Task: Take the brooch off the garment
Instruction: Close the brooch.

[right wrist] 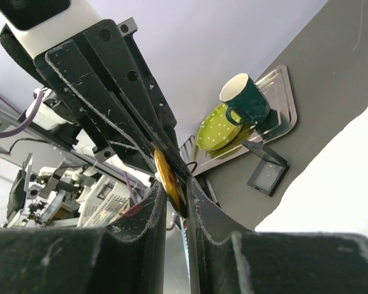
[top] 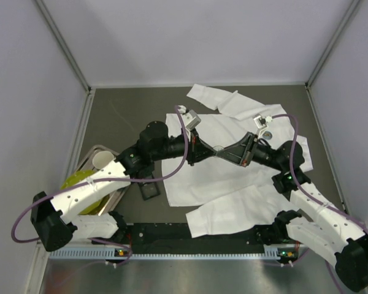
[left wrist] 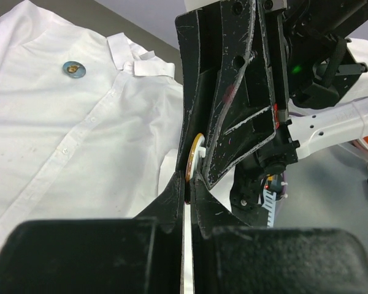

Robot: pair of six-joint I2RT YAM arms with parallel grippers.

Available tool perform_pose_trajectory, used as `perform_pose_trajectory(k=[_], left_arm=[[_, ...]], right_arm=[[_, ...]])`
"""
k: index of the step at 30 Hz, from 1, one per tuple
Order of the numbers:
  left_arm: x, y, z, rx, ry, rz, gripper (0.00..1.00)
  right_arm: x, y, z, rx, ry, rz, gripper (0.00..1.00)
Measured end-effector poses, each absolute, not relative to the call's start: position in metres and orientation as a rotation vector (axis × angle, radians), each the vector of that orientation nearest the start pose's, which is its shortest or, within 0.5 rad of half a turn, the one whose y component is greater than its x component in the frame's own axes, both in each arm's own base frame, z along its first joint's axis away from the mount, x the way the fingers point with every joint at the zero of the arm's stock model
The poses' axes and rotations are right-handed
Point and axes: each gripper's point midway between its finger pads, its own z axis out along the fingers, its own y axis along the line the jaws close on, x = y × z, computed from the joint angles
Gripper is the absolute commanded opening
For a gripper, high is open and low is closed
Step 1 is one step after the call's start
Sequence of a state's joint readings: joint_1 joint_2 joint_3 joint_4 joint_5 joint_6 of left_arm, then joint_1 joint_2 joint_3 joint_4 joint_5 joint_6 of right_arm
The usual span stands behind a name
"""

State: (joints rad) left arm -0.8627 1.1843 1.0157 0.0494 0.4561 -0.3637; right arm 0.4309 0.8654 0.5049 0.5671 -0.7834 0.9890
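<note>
The white shirt (top: 202, 177) lies spread over the middle and right of the dark tabletop (top: 129, 116), one sleeve reaching toward the top of the overhead frame and the other toward the bottom. Both arms meet above the shirt's front, at the centre of that frame.

The left hand (top: 213, 149) comes in from the left and the right hand (top: 224, 150) from the right, their tips touching. Between them sits the brooch (top: 219, 148), a small round disc.

In the left wrist view the brooch (left wrist: 197, 150) shows edge-on in the middle of the frame, gold with a pale face, wedged where the right hand's two black fingers converge. The left hand's own fingers are pressed together just below it. A thin white sliver shows in the slit between them, and I cannot tell whether that is pinched cloth or the shirt lying behind.

In the right wrist view the gold disc (right wrist: 168, 177) stands between the right hand's fingers, which are clamped on its edge. Whether the brooch is still fastened to the cloth cannot be told.

A second round blue pin (left wrist: 73, 68) sits on the shirt near the collar, upper left of the left wrist view.

At the left of the overhead frame a metal tray (top: 113, 196) holds a yellow-green dotted dish (top: 80, 180) and a dark green mug (right wrist: 245, 98). A small black frame (top: 150, 193) lies on the tabletop beside it.
</note>
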Motion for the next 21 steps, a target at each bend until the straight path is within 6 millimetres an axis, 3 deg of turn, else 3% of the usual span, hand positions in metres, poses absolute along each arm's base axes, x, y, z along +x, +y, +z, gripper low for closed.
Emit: perform_pose_trajectory(k=[10, 21], left_arm=[[0.186, -0.357, 0.312, 0.868, 1.64, -1.113, 0.0], [0.175, -0.357, 0.328, 0.842, 1.552, -0.912, 0.0]], right_arm=[[0.187, 0.248, 0.298, -0.233, 1.671, 1.682, 0.0], [0.182, 0.243, 0.313, -0.078, 1.606, 1.708, 0.0]])
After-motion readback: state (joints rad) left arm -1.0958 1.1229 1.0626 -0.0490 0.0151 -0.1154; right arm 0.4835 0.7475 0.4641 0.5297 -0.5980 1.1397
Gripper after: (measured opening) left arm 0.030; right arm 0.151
